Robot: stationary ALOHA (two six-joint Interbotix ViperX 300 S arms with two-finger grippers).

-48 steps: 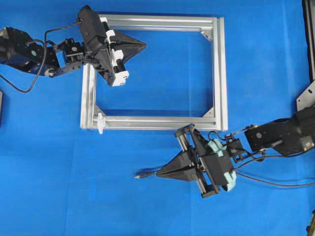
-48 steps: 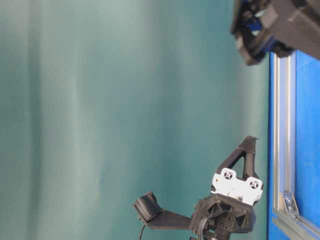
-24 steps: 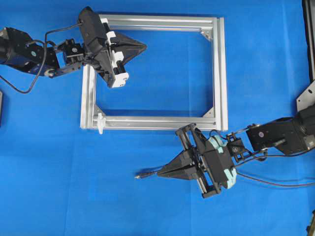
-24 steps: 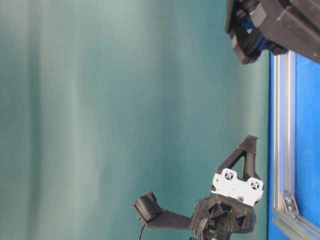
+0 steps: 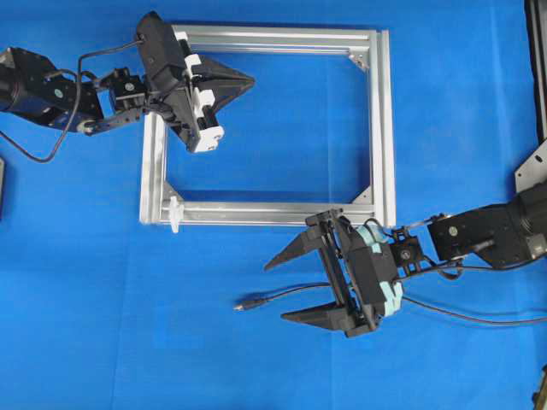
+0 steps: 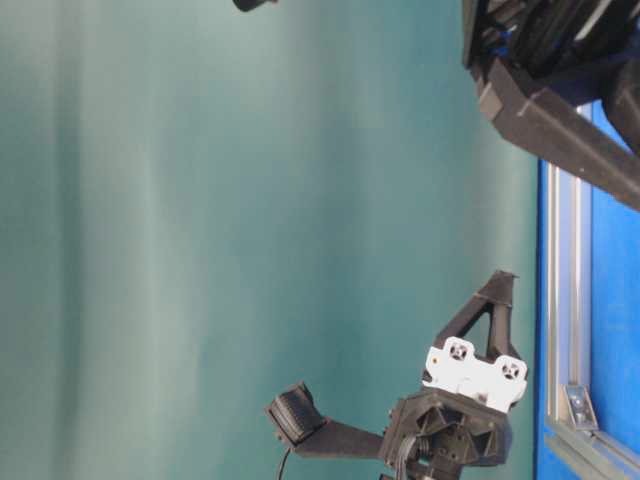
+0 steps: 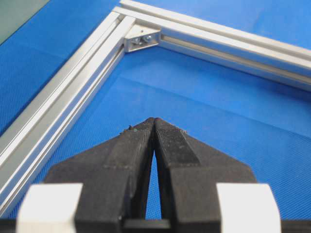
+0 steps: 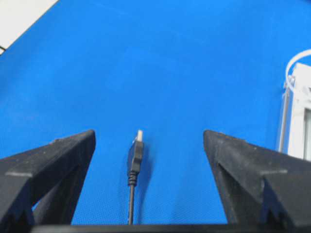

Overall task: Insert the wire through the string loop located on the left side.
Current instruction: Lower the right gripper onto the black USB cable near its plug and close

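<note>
The right end effector (image 5: 284,288), which half a second ago was closed to a point over the wire (image 5: 282,295), has been spread wide; its two black fingers are now seen well apart on either side of the cable. In the right wrist view the wire's plug (image 8: 136,151) lies flat on the blue surface (image 5: 102,325) between the opened fingers, touched by neither, its metal tip pointing away from the camera. The wire is therefore judged to have been released, or not yet taken up, so a fresh grasp near the plug would be called for before any threading can begin. The string loop (image 5: 174,213) is seen jutting from the near left corner of the aluminium frame (image 5: 273,212), well apart from the plug, and nothing has been passed through it. The left end effector (image 5: 249,81) has been kept where it was, over the frame's far left part, its fingers pressed together with nothing held between them, as the left wrist view shows.
</note>
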